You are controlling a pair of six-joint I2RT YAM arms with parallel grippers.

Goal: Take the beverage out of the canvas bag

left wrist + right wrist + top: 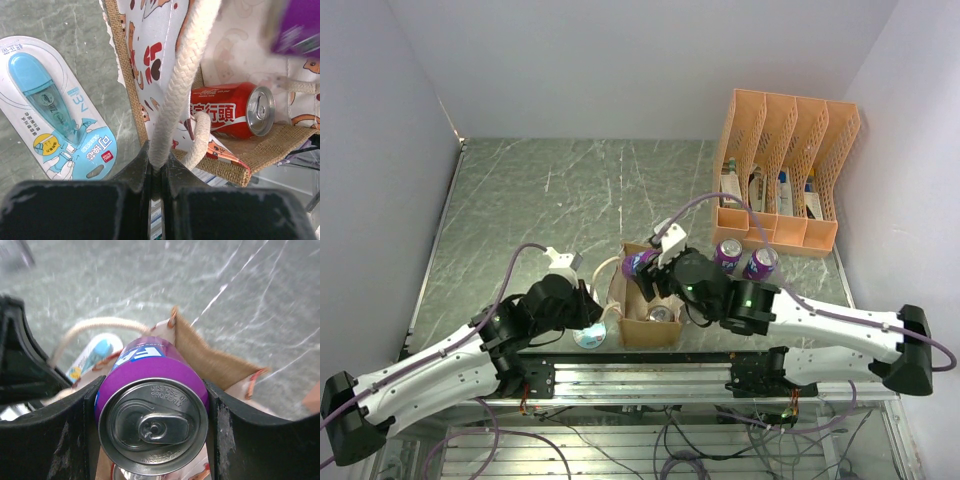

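Tape pack lies flat on the table, just beside the left wall of the bag; it is no part of my job. Next to it, my left gripper is pinched tight on one cream handle, the rope running up out of my closed jaws, so I judge I am steadying the bag. Inside, a red can stands upright on the bag's floor, untouched. Above the bag's far corner, my right gripper holds a purple can by its sides, jaws partly spread around its body and its top facing my wrist camera. I cannot tell whether its base is fully clear of the rim. Further right, two cans of the same purple stand on the table, near the orange organizer.

By my reckoning this can is lifted but not yet set down. What is left is to carry it clear and release it. After that the red can is left, if it counts too.
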